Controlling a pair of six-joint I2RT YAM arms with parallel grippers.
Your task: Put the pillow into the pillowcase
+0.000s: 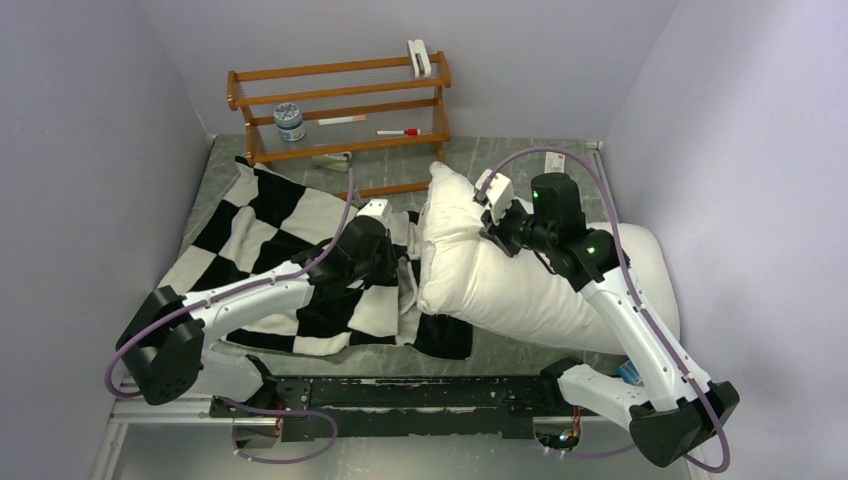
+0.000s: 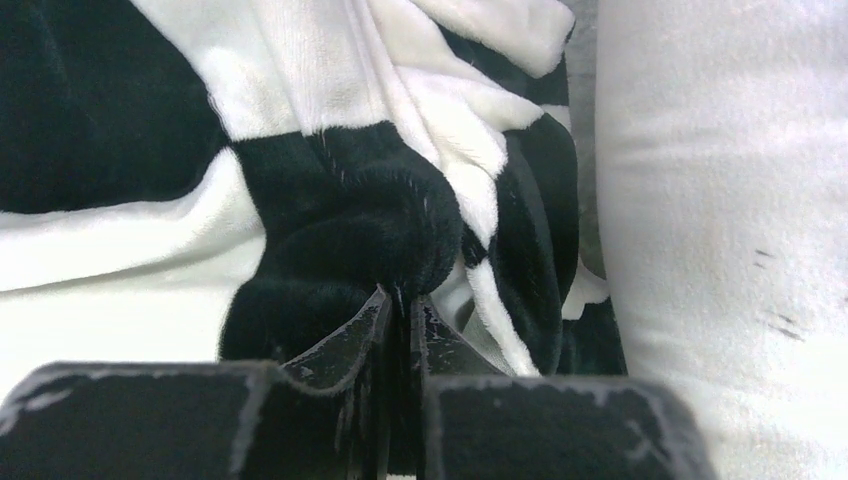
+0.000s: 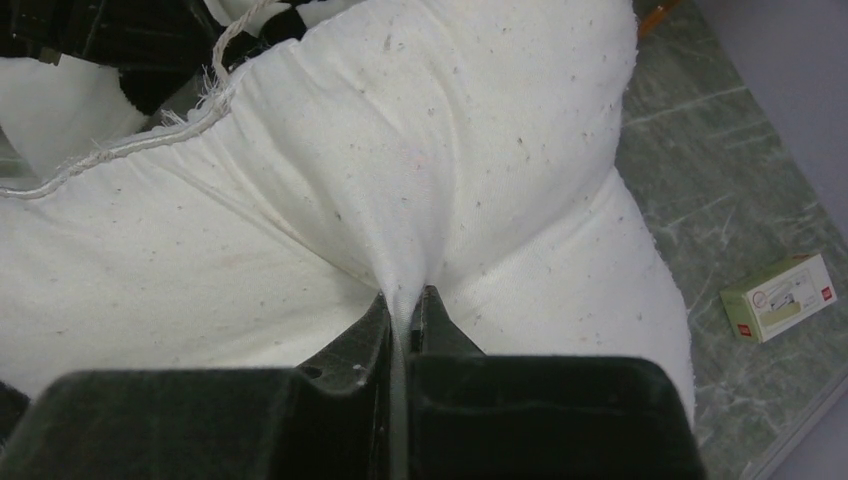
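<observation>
Pincer on the left arm (image 2: 400, 305) — jaws pressed nearly together, a black plush fold of the pillowcase (image 2: 340, 230) nipped between the tips. Case bunched up around the grip, black and white squares rumpled. The rest of it is spread over the left half of the counter (image 1: 520, 155), reaching toward the back left corner. Right-hand edge of the case lies against the pillow (image 3: 420, 160); the two touch in the left wrist view.

Right pincer (image 3: 405, 300) — jaws closed on a pinch of the pillow's white cover, cloth drawn into tight creases running to the tips. Grip sits on the pillow's upper side near its left end. That end is raised, its far corner pointing toward the back wall. Pillow otherwise lies across the right half of the counter, outside the case, its near left corner over a black patch of the case. Frayed seam thread shows along one edge.

Farther out: small green-and-white box (image 3: 780, 297) on the counter near the pillow. Wooden rack (image 1: 340, 105) at the back wall, carrying a jar (image 1: 290, 122) and a red marker (image 1: 398, 132).
</observation>
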